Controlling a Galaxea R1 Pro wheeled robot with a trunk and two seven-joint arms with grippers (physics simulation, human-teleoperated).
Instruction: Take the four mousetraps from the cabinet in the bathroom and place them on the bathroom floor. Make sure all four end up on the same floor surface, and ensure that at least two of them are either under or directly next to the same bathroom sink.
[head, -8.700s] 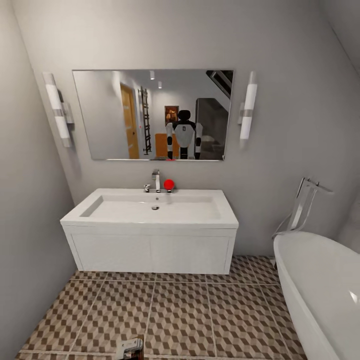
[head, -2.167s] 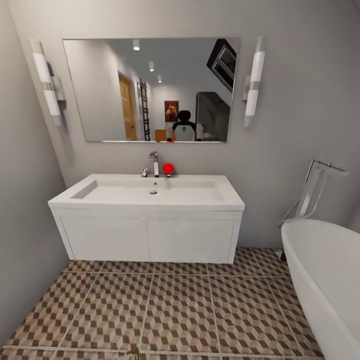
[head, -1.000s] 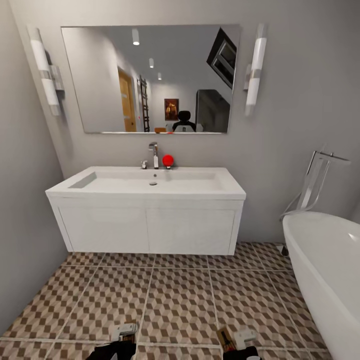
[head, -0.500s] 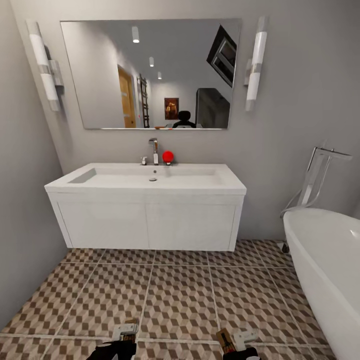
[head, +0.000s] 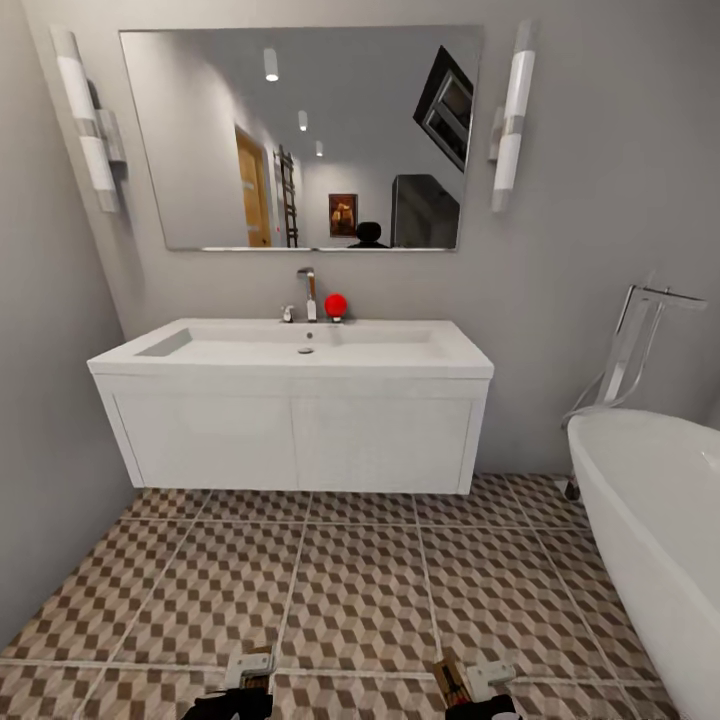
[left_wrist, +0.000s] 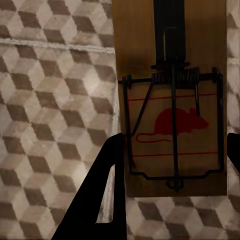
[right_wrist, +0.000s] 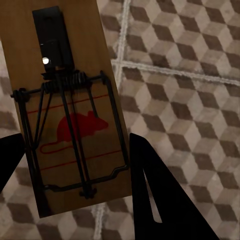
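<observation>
The robot is facing the white sink, which is hanging on the far wall under a big mirror. A red ball is sitting just beside the tap. A white bathtub is standing at the right.

The left gripper is holding a mousetrap by its two long sides, above the bathroom floor with its cube pattern. The red mouse drawing is facing the camera. The right gripper is holding another mousetrap the same way, over a pale grout line. In the head view, both grippers are peeking in at the near edge, well apart from the sink.
</observation>
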